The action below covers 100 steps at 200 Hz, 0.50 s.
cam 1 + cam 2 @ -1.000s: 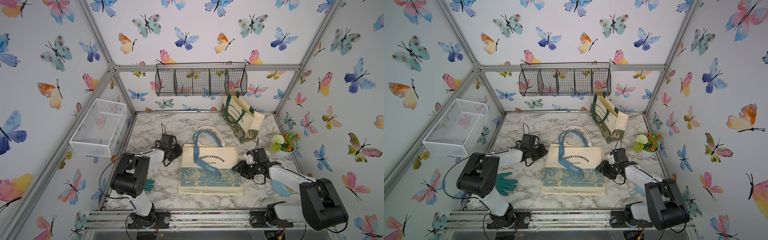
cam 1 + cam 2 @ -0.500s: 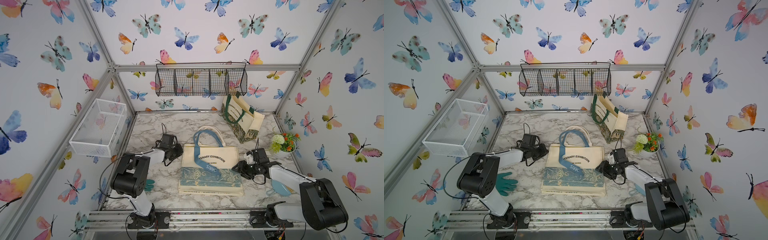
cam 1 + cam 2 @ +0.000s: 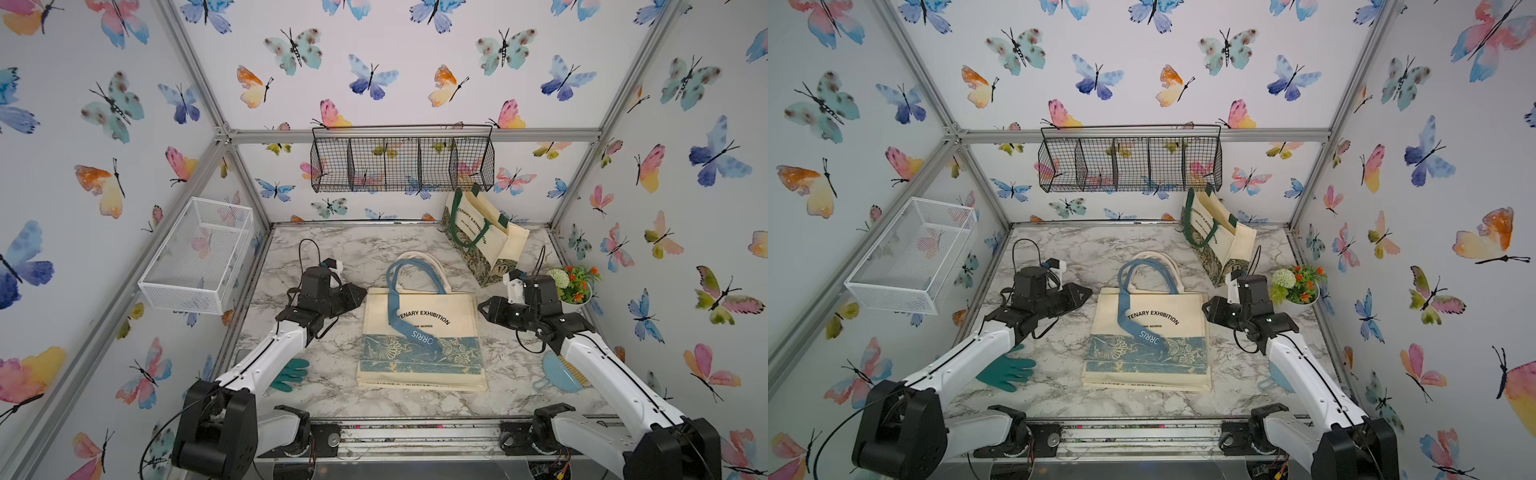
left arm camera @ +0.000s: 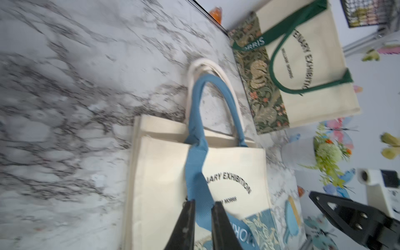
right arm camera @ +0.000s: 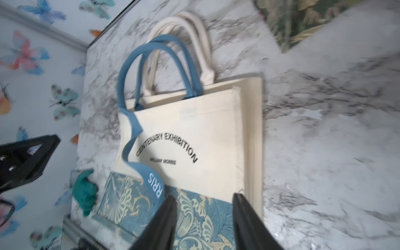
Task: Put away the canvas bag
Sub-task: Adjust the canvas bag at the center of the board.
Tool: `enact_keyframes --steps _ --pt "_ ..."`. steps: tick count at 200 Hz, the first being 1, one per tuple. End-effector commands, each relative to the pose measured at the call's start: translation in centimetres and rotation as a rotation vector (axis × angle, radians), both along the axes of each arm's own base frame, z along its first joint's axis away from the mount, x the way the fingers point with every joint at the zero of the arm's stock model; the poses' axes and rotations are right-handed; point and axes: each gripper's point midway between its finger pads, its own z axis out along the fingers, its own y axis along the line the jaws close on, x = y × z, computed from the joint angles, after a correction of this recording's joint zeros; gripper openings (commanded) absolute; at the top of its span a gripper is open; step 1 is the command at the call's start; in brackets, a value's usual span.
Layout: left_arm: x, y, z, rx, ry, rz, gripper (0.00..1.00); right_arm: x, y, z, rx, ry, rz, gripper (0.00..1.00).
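Canvas bag point(image 3: 451, 305) is flanked by 2 empty grippers: left gripper point(image 4: 204, 204) barely parted, right gripper point(image 5: 205, 196) held wider apart.

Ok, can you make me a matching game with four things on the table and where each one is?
Things:
1. blue-handled canvas bag
2. green-handled canvas bag
3. teal glove
4. flower pot

Places:
A. propped upright at the back
B. lying flat in the middle
C. at the right edge
D. lying at the front left

Pairs: 1-B, 2-A, 3-D, 4-C
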Motion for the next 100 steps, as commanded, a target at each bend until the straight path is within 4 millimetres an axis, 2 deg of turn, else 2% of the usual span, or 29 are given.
enact_keyframes --steps 1,10,19,36,55,78,100 --pt "-6.0 -6.5 -0.3 -0.089 0.04 -0.309 0.06 -4.8 5.5 -0.8 0.326 0.089 0.282 0.01" --pt "-7.8 -8.3 -0.9 -0.08 0.061 -0.39 0.02 -6.2 7.1 -1.4 0.381 0.123 0.331 0.01" --pt "-9.6 -9.8 -1.9 -0.056 0.088 -0.452 0.0 -7.3 8.4 -1.9 0.364 0.134 0.378 0.01" --pt "-11.5 -10.8 -4.0 -0.009 0.125 -0.485 0.0 -8.4 10.4 -2.2 0.322 0.135 0.44 0.01" --pt "-12.3 -10.8 -5.3 -0.024 0.164 -0.478 0.0 -8.3 11.5 -1.7 0.34 0.133 0.446 0.01" --pt "-12.5 -11.1 -5.4 -0.053 0.171 -0.48 0.0 -8.1 12.6 -1.2 0.356 0.129 0.462 0.01" --pt "-12.3 -11.6 -5.3 -0.054 0.17 -0.493 0.0 -8.2 13.5 -1.5 0.358 0.141 0.476 0.01"
